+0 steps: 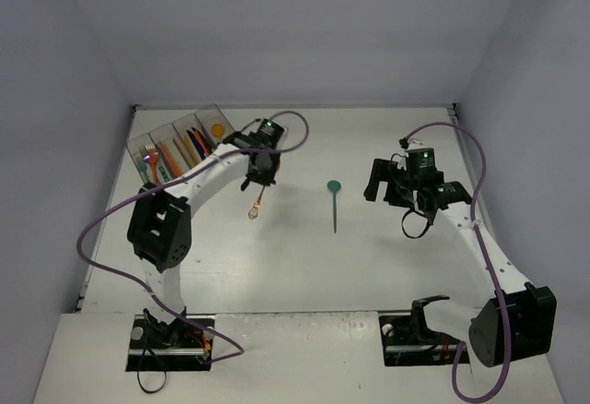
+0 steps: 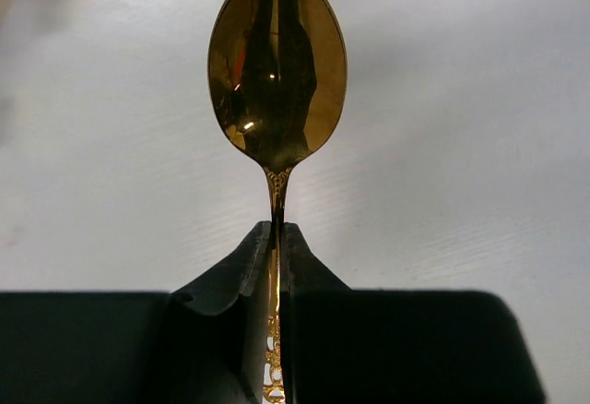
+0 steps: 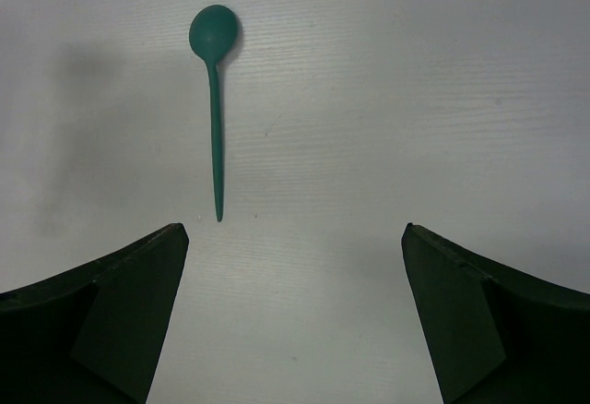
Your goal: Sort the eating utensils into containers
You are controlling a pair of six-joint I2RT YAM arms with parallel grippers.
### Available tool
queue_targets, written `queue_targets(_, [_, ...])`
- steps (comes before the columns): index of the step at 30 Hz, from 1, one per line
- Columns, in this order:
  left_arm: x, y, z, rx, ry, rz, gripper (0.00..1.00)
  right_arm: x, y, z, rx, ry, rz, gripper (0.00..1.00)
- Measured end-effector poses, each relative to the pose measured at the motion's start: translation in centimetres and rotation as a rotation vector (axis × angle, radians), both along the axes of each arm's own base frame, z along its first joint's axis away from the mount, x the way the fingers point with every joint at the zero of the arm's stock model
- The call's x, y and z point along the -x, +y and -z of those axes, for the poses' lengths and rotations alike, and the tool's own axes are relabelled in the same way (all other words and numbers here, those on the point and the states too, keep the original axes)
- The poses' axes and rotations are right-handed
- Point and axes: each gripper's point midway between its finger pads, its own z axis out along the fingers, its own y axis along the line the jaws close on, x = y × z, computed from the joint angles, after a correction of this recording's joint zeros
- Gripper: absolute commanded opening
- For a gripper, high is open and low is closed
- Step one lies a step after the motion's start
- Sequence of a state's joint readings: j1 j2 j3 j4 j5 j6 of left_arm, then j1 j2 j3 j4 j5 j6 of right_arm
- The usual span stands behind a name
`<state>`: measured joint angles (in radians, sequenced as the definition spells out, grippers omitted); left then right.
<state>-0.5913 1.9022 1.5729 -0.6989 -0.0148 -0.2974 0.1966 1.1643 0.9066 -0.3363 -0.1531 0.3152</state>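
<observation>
My left gripper (image 1: 258, 183) is shut on the handle of a gold spoon (image 1: 254, 205) and holds it above the table, right of the containers; in the left wrist view the gold spoon (image 2: 277, 67) points bowl away from the fingers (image 2: 309, 270). A teal spoon (image 1: 334, 203) lies on the table's middle, bowl toward the back, and also shows in the right wrist view (image 3: 215, 100). My right gripper (image 1: 380, 185) is open and empty, right of the teal spoon. The containers (image 1: 157, 136) at the back left hold several orange, teal and dark utensils.
White walls enclose the table at the back and sides. The purple cables loop over both arms. The arm bases stand at the near edge.
</observation>
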Motion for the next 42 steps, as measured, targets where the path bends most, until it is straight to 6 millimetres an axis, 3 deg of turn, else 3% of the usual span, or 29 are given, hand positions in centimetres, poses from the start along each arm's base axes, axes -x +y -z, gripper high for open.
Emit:
queue_targets(6, [-8.0, 6.7, -8.1, 0.095, -0.209, -0.317, 0.0, 0.1, -0.1, -0.1, 0.003, -0.001, -0.002, 1.0])
queue_targets(9, [-11.3, 10.1, -10.4, 0.134, -0.269, -0.466, 0.0, 0.2, -0.1, -0.1, 0.003, 0.0, -0.002, 1.0])
queue_targets(13, [-15.5, 13.3, -10.6, 0.174, -0.305, -0.629, 0.0, 0.3, -0.1, -0.1, 0.003, 0.001, -0.001, 1.0])
queue_targets(19, [-20.3, 15.3, -6.9, 0.216, -0.279, -0.78, 0.0, 0.4, -0.2, -0.3, 0.002, -0.004, 0.0, 1.0])
queue_targets(25, [-21.9, 16.0, -2.7, 0.216, -0.226, -0.859, 0.01, 0.7, -0.3, -0.1, 0.002, 0.0, 0.005, 1.0])
queue_targets(28, [-22.3, 15.9, -2.0, 0.217, -0.218, -0.863, 0.26, 0.8, -0.4, 0.0, 0.003, 0.006, 0.005, 1.0])
queue_targets(31, [-22.5, 15.7, -1.9, 0.221, -0.217, -0.853, 0.41, 0.9, -0.4, 0.1, 0.004, 0.01, 0.005, 1.0])
queue_targets(34, [-22.6, 15.6, -2.1, 0.219, -0.23, -0.835, 0.49, 0.9, -0.4, 0.1, 0.004, 0.012, 0.005, 1.0])
queue_targets(42, [-21.9, 15.5, -3.5, 0.191, -0.262, -0.773, 0.5, 0.9, -0.4, 0.2, 0.007, 0.012, 0.006, 1.0])
